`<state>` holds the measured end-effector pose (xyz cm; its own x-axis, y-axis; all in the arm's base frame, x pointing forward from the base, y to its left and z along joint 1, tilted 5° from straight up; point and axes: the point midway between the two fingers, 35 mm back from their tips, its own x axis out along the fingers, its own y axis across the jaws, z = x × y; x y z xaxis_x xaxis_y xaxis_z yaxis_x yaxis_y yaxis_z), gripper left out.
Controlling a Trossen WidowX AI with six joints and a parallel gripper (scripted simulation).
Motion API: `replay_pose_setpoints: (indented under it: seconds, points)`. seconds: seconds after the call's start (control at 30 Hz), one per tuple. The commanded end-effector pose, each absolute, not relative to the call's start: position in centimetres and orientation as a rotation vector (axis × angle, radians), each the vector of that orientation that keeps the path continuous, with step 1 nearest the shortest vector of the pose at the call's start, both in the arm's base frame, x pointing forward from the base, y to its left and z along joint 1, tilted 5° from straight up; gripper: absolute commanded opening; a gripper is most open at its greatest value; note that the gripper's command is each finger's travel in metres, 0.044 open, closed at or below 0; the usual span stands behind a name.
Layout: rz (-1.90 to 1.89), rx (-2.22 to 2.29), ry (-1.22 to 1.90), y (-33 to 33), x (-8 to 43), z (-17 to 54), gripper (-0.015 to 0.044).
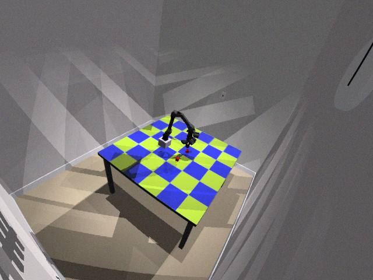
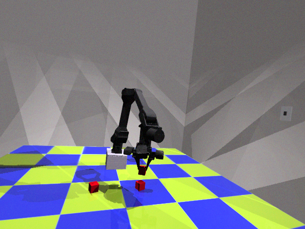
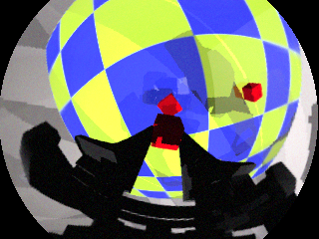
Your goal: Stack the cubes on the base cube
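Observation:
My gripper points down and is shut on a red cube, held between its fingertips clear of the table. A second red cube stands on a blue square; in the wrist view it shows just beyond the held cube, which slightly overlaps it. A third red cube stands apart on a yellow-green square, to the left in the exterior view. The cubes look alike, so I cannot tell by colour which one is the base. Nothing rests on either standing cube.
The arm's pale mounting block stands behind the cubes in the exterior view. The table has a blue and yellow-green checkered top. Arm shadows and light streaks fall across it near the cubes.

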<state>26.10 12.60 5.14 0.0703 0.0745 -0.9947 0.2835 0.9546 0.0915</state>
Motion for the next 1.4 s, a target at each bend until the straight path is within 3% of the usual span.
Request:
replay_pose_setpoints:
  seconds: [0.0,1.37]
  points:
    - [-0.174,0.298,1.497,12.6,26.0,5.0,0.0105]
    - [-0.175,0.3,1.497,12.7,26.2,2.2,0.0105]
